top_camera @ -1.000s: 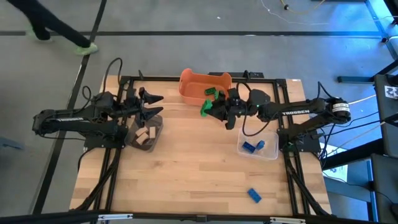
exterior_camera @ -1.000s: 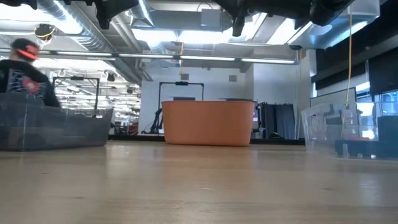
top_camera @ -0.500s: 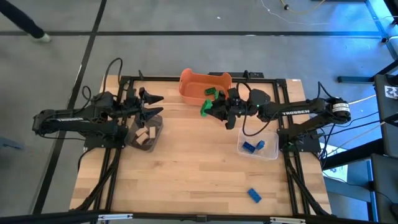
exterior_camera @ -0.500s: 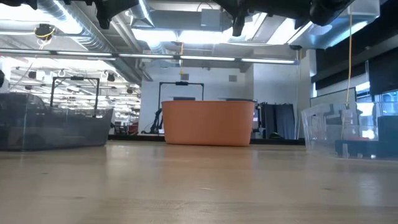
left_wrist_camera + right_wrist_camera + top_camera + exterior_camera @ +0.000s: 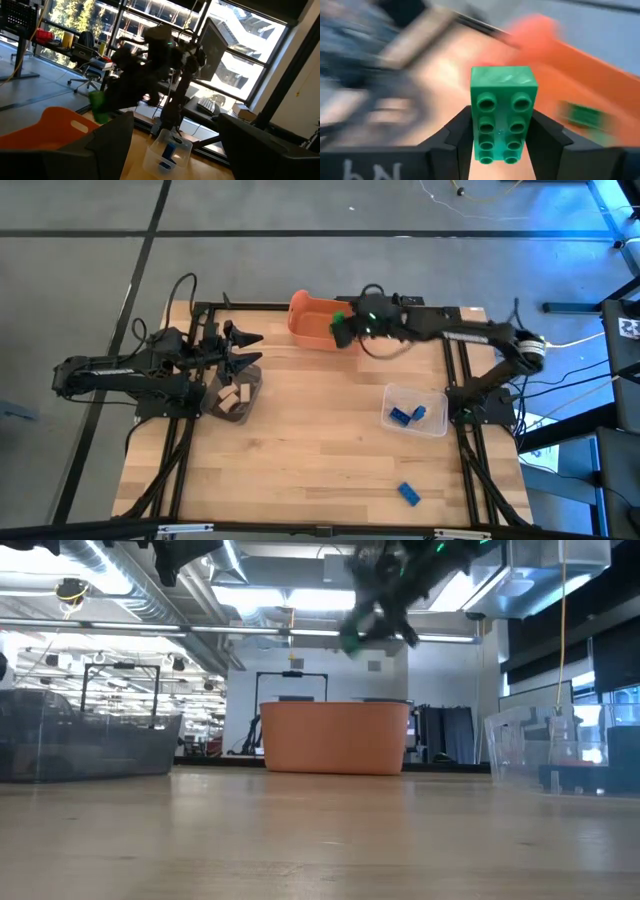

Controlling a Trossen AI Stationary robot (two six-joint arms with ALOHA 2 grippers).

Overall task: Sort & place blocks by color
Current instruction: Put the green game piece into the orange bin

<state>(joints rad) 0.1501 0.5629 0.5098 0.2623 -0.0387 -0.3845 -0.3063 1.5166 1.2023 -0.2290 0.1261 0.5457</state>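
Observation:
My right gripper (image 5: 345,326) is shut on a green brick (image 5: 503,114) at the orange tub's (image 5: 318,318) right rim, high above the table; in the low view it is a blur (image 5: 375,605). Another green block (image 5: 582,117) lies inside the tub. My left gripper (image 5: 250,350) waits open above the dark container (image 5: 236,395) that holds tan blocks. Blue blocks lie in the clear bin (image 5: 416,412), and one loose blue block (image 5: 408,493) rests on the table near the front edge. My right gripper pinches the green brick's two long sides (image 5: 476,127) between its two fingers, at the end nearer the wrist. The fingers lie along the brick, slanting down from the table's right. Its studded face shows in the wrist view, and it juts out past the fingertips, clear of everything.
A dark frame runs around the wooden tabletop (image 5: 310,450), whose middle and front left are bare. The left wrist view shows the orange tub (image 5: 45,130) and the clear bin (image 5: 167,152) ahead, with my right arm above them.
My right gripper has swung toward the table's far edge, from beside the tub to its right rim, tipping down from nearly level to a steeper slant. The green brick has gone with it, still pinched.

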